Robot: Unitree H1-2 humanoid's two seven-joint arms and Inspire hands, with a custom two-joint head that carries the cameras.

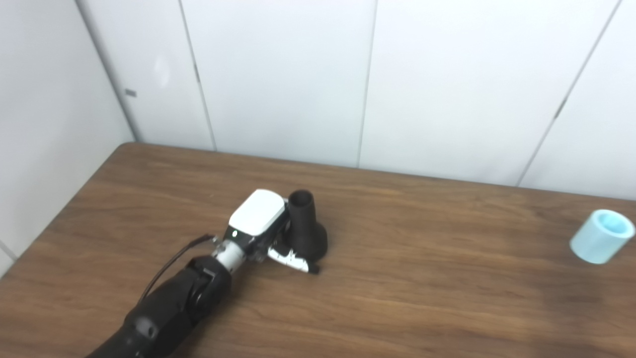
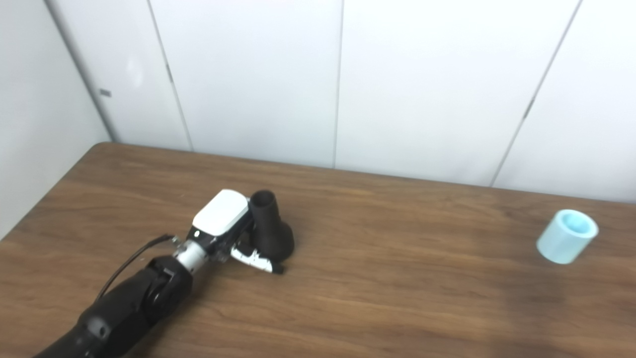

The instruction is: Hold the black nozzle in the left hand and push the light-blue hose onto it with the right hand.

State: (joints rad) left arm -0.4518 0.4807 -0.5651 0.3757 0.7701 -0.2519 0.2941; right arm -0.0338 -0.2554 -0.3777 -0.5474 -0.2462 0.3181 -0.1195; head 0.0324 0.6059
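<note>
The black nozzle (image 1: 306,227) stands upright on its wide base on the wooden table (image 1: 422,278), left of the middle. My left hand (image 1: 263,226) is pressed against the nozzle's left side, with its white back facing up. Its thumb (image 1: 294,260) lies along the front of the nozzle's base. The fingers are hidden behind the hand and the nozzle, so I cannot see whether they close around it. The light-blue hose (image 1: 601,235), a short tube, stands upright far right near the table's edge, also in the right eye view (image 2: 567,242). My right hand is not in view.
White wall panels (image 1: 318,74) stand close behind the table's far edge. The table's rounded left corner (image 1: 124,146) is at the back left. A wide stretch of bare wood lies between the nozzle and the hose.
</note>
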